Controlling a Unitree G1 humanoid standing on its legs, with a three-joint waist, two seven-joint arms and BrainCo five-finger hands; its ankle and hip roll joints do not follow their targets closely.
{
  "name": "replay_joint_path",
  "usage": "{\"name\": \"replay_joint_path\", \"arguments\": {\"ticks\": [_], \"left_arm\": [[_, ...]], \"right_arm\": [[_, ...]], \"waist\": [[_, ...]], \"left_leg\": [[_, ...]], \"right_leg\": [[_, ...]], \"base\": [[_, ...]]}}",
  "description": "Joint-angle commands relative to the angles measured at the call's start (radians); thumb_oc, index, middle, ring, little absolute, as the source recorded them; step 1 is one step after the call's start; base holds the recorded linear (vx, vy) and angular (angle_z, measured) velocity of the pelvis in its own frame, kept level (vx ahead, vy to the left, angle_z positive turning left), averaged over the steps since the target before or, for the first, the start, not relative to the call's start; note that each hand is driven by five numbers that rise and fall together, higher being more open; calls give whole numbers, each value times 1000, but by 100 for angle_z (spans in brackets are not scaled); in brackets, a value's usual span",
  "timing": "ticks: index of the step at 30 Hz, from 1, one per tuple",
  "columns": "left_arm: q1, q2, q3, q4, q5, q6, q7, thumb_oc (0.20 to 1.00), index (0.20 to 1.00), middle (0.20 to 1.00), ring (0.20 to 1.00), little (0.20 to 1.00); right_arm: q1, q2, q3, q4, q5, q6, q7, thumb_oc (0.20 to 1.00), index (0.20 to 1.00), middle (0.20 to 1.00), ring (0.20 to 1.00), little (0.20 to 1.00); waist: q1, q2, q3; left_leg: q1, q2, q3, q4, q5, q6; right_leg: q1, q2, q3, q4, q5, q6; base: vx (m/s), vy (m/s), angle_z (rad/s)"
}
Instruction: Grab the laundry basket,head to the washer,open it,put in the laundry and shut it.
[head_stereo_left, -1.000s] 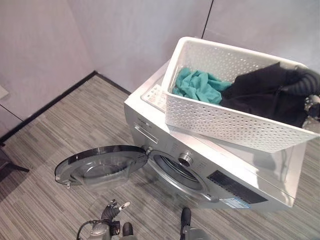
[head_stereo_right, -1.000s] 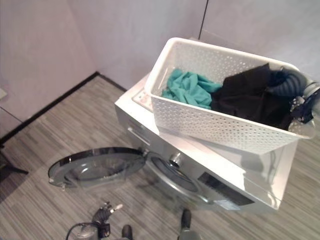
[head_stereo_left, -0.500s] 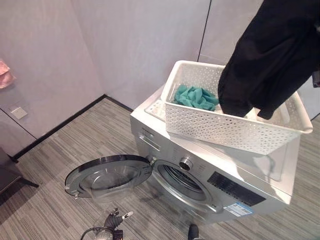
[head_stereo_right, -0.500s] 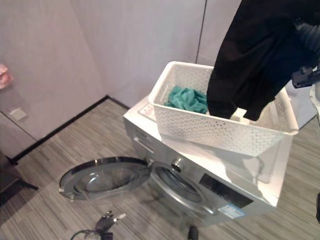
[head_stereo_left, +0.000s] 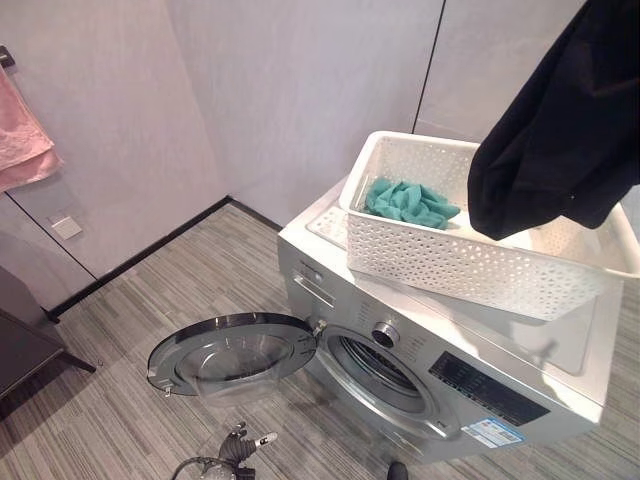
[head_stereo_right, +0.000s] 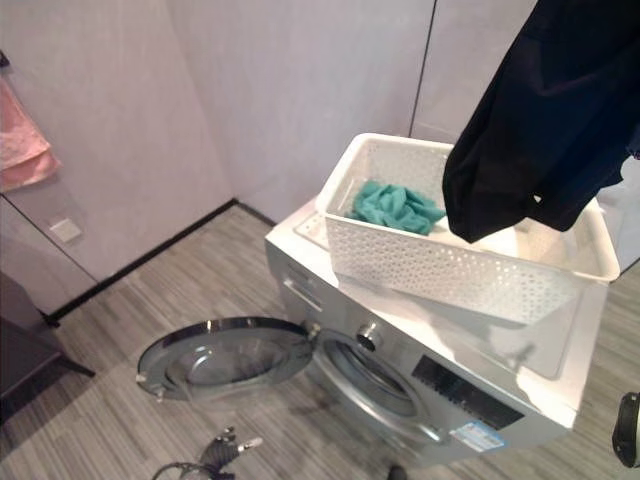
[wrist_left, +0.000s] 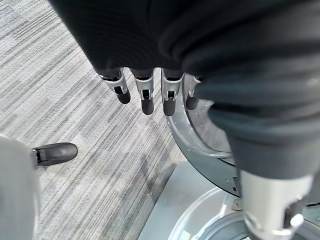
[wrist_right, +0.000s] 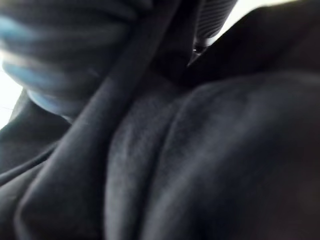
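Observation:
A white perforated laundry basket (head_stereo_left: 470, 265) stands on top of the silver washer (head_stereo_left: 450, 330). A teal cloth (head_stereo_left: 410, 200) lies at the basket's left end. The washer's round door (head_stereo_left: 235, 350) is swung wide open to the left, baring the drum opening (head_stereo_left: 385, 372). A black garment (head_stereo_left: 570, 130) hangs in the air above the basket's right end, its lower edge just over the rim. My right hand holds it from above, and the dark cloth (wrist_right: 200, 150) lies over the hand in the right wrist view. My left hand (wrist_left: 147, 97) hangs open with straight fingers over the floor beside the door's rim (wrist_left: 200, 145).
A pink towel (head_stereo_left: 25, 140) hangs on the left wall above a wall socket (head_stereo_left: 67, 227). A dark piece of furniture (head_stereo_left: 25, 345) stands at the far left. Grey striped floor (head_stereo_left: 130, 420) spreads in front of the washer. Walls close in behind it.
The black garment lay in the basket a second ago; my right hand has lifted it clear, and it now hangs above the rim. The camera has risen and the whole picture has shifted.

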Motion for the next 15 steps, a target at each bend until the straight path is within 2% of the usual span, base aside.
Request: {"name": "replay_joint_path", "arguments": {"ticks": [1,7,9,10,12,14,15], "left_arm": [[-59,24,-10,58,19,-18,17,1000,1000,1000,1000,1000],[-79,15,-31,44,27,-17,15,1000,1000,1000,1000,1000],[-90,17,-43,40,44,-17,17,1000,1000,1000,1000,1000],[-90,17,-41,40,44,-17,17,1000,1000,1000,1000,1000],[-99,29,-40,27,47,-17,21,1000,1000,1000,1000,1000],[-95,46,-29,17,36,-15,24,1000,1000,1000,1000,1000],[-96,46,-29,17,36,-15,24,1000,1000,1000,1000,1000]], "right_arm": [[-42,12,-15,-13,5,-15,-14,200,200,200,200,200],[7,54,-40,-54,-4,-9,-19,200,200,200,200,200],[12,79,-30,-69,-28,4,-23,200,200,200,200,200],[10,79,-28,-68,-29,5,-24,200,200,200,200,200],[-3,112,4,-69,-31,8,-15,200,200,200,200,200],[-21,133,28,-63,-30,5,-8,200,200,200,200,200],[-22,133,29,-62,-30,5,-8,200,200,200,200,200]], "waist": [[9,-96,-23],[-1,-99,3],[-7,-91,20],[-6,-91,20],[-4,-75,37],[8,-57,49],[7,-57,48]], "left_leg": [[11,-55,14,30,-92,65],[-12,-86,13,93,-122,89],[-29,-108,21,114,-130,102],[-32,-109,23,116,-131,104],[-52,-102,41,125,-120,117],[-63,-87,66,126,-100,124],[-65,-88,66,125,-99,124]], "right_leg": [[15,-29,15,77,-107,17],[-2,-59,35,113,-94,28],[-32,-79,60,103,-43,45],[-35,-79,63,102,-40,46],[-63,-60,69,161,-81,24],[-61,-29,29,258,-145,-3],[-64,-29,30,259,-146,-3]], "base": [[-8,52,-11],[-52,98,-3],[-131,105,0],[-182,85,-7],[-201,52,-21],[-182,41,-34],[-207,37,-57]]}}
